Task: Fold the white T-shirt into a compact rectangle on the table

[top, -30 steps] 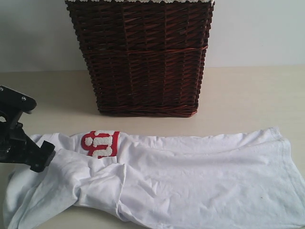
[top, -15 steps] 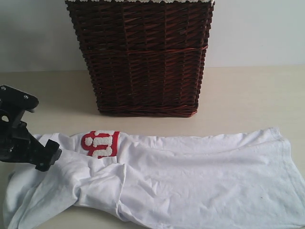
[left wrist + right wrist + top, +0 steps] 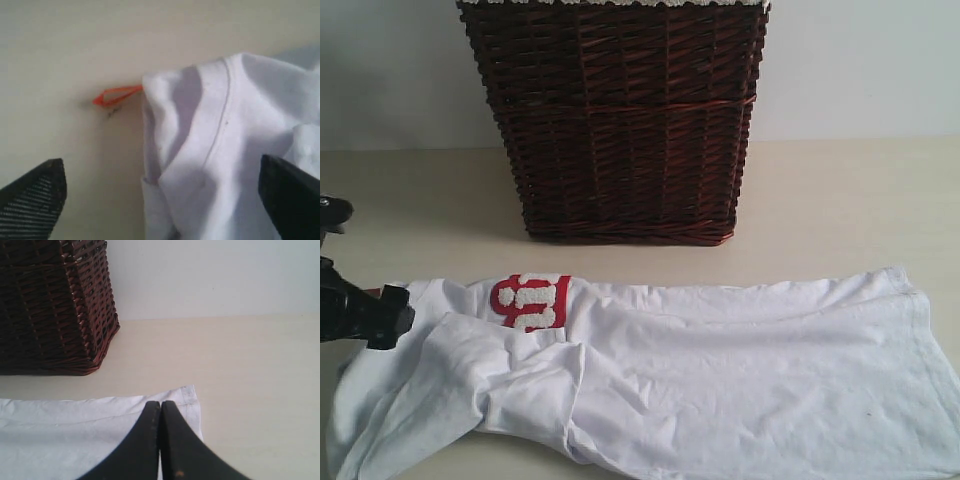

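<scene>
Left claw [image 3: 160,165] spread wide, white T-shirt [image 3: 720,370] rumpled

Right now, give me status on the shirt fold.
Left pincer open over shirt's tagged end, empty. Right pincer shut at shirt corner. White T-shirt flat, left end bunched. Wicker basket behind, clear.

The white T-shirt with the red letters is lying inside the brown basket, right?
Not quite. The white T-shirt with the red letters is lying on the table, in front of the brown basket, not inside it. The exterior view shows this.
</scene>
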Action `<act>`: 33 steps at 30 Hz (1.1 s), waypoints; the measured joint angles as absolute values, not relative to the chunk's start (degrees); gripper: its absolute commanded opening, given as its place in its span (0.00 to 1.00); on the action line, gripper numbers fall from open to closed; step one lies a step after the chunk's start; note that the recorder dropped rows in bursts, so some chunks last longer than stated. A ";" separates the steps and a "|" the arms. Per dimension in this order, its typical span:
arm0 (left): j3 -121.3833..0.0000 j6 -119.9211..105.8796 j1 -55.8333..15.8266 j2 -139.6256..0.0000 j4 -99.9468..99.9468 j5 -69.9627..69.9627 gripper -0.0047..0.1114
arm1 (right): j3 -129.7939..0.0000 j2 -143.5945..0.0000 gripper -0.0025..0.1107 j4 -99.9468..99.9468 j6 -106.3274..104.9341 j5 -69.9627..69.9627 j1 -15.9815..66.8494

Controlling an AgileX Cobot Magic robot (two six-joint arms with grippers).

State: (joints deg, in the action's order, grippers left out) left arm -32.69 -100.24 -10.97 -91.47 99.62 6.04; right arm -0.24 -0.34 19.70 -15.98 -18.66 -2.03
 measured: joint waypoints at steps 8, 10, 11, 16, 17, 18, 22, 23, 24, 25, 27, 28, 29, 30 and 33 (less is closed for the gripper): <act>-30.05 -94.46 -1.88 -88.61 99.65 -19.46 0.94 | -0.24 -0.34 0.02 19.70 -15.98 -18.66 -2.03; -30.05 -94.46 -1.88 -86.46 99.65 -21.97 0.94 | -0.24 -0.34 0.02 19.70 -15.98 -18.66 -2.03; -30.05 -94.46 -1.88 -85.71 99.65 -22.63 0.94 | -0.24 -0.34 0.02 19.70 -15.98 -18.66 -2.03; -30.05 -94.37 -1.76 -83.82 99.65 -25.21 0.94 | -0.24 -0.34 0.02 19.70 -15.98 -18.66 -2.03; -30.05 -94.37 -1.76 -83.82 99.65 -25.76 0.94 | -0.24 -0.34 0.02 19.70 -15.98 -18.66 -2.03; -30.05 -94.37 -1.76 -83.82 99.65 -26.41 0.94 | -0.24 -0.34 0.02 19.70 -15.98 -18.66 -2.03; -30.05 -93.94 -1.76 -83.72 99.65 -27.73 0.94 | -0.24 -0.34 0.02 19.70 -15.98 -18.66 -2.03; -30.05 -93.42 -1.76 -83.72 99.65 -27.73 0.94 | -0.24 -0.34 0.02 19.70 -15.98 -18.66 -2.03; -30.05 -92.52 -1.76 -83.72 99.26 -27.73 0.94 | -0.24 -0.34 0.02 19.70 -15.98 -18.66 -2.03; -30.05 -90.62 -1.76 -83.72 97.88 -27.73 0.94 | -0.24 -0.34 0.02 19.70 -15.98 -18.66 -2.03; -30.05 -84.42 -1.76 -83.72 92.09 -27.73 0.94 | -0.24 -0.34 0.02 19.70 -15.98 -18.66 -2.03; -30.05 -80.18 -1.76 -83.72 87.82 -27.84 0.94 | -0.24 -0.34 0.02 19.70 -15.98 -18.66 -2.03; -30.05 -76.38 -1.76 -83.72 83.62 -27.95 0.94 | -0.24 -0.34 0.02 19.70 -15.98 -18.66 -2.03; -30.05 -74.06 -1.76 -83.85 80.77 -28.09 0.94 | -0.24 -0.34 0.02 19.70 -15.98 -18.66 -2.03; -30.05 -70.36 -1.76 -85.30 75.10 -27.06 0.94 | -0.24 -0.34 0.02 19.70 -15.98 -18.66 -2.03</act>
State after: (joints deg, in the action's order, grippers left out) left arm -30.05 -70.36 -1.76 -85.30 75.10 -27.06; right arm -0.24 -0.34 19.70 -15.98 -18.66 -2.03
